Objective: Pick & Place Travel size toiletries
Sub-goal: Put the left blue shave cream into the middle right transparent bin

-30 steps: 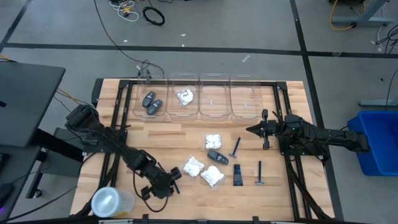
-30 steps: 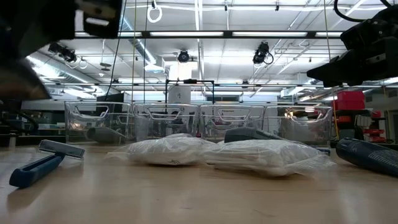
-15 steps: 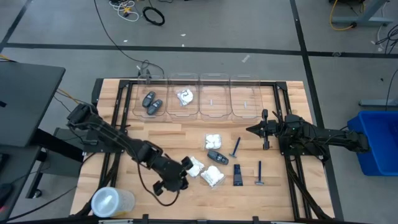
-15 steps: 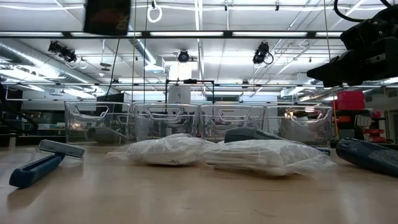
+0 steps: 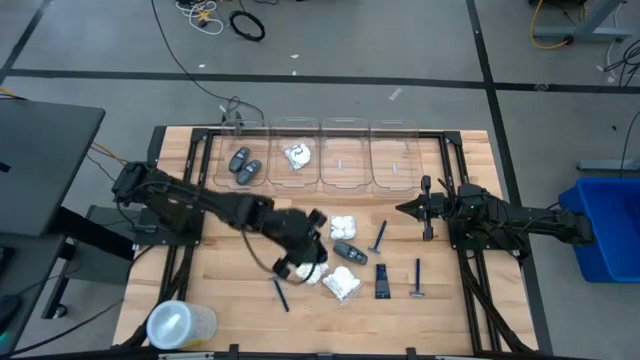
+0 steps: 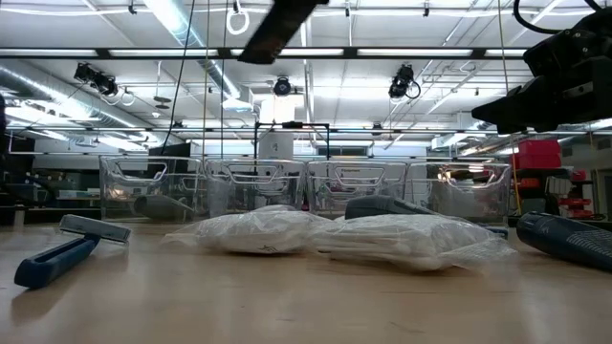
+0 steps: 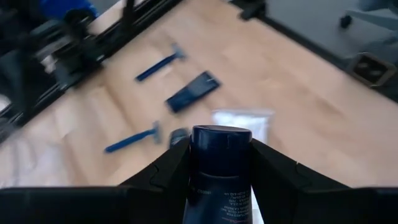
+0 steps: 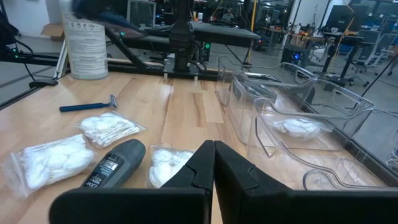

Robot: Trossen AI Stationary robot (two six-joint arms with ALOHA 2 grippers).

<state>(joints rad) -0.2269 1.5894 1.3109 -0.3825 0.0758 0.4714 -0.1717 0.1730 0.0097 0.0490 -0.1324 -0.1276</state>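
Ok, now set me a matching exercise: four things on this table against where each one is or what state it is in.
Things:
1. oval cases
2. round container
3. dark tube
4. right gripper

Places or states:
a. clamped in the left gripper
b. shut, empty, over the right side of the table
c. in the bin furthest to the left arm's side
d. on the table's near corner, left arm's side

Pairs: 1-c, 2-d, 3-a, 4-b
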